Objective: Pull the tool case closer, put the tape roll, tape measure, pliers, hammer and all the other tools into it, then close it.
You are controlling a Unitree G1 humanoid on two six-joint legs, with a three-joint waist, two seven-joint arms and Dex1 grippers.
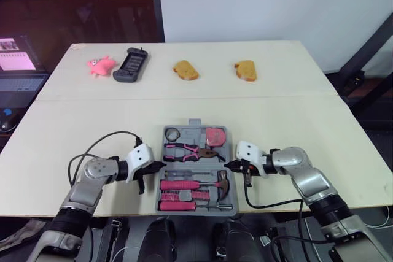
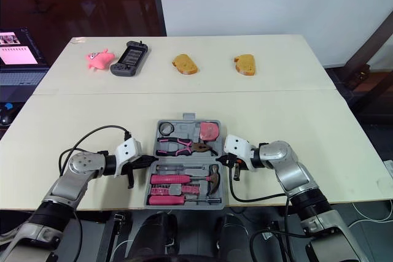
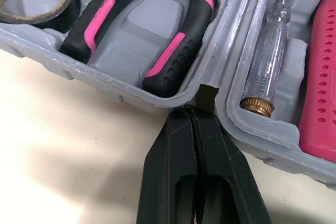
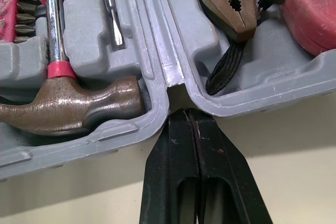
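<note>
Left gripper (image 3: 195,115): fingers pressed together with nothing between them, tips at the hinge notch on the left side of the tool case (image 1: 195,127), seemingly touching its rim. Right gripper (image 4: 192,114): fingers likewise pressed together, at the opposite notch. Position: the tool case lies open flat near the front edge of the table (image 1: 73,139). Far half: tape roll (image 1: 172,133), pliers (image 1: 189,150), tape measure (image 1: 215,135). Near half: hammer (image 1: 184,184), tester screwdriver (image 3: 270,45), pink-handled tools (image 1: 178,205).
</note>
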